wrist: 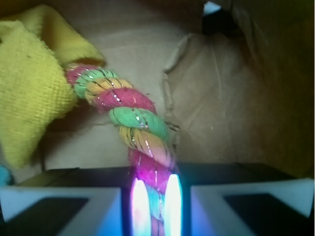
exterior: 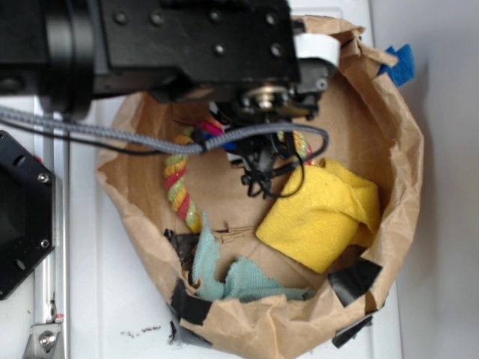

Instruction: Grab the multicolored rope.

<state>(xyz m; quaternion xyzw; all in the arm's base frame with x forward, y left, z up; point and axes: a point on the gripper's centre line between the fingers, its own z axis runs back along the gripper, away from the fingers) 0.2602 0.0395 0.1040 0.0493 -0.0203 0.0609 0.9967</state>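
The thick twisted red, yellow and green rope [wrist: 129, 118], lying inside the brown paper bag [exterior: 389, 134], is seen pinched between the nearly closed hand [wrist: 152, 206], its long axis running straight ahead from the fingers.

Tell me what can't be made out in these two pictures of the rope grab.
- Exterior view: the arm hides the top of the multicolored rope and the gripper fingertips.
- Wrist view: the bottom edge cuts off the rope where it enters the gripper, and glare washes out the fingers.
- Exterior view: the yellow cloth covers the rope's right end.
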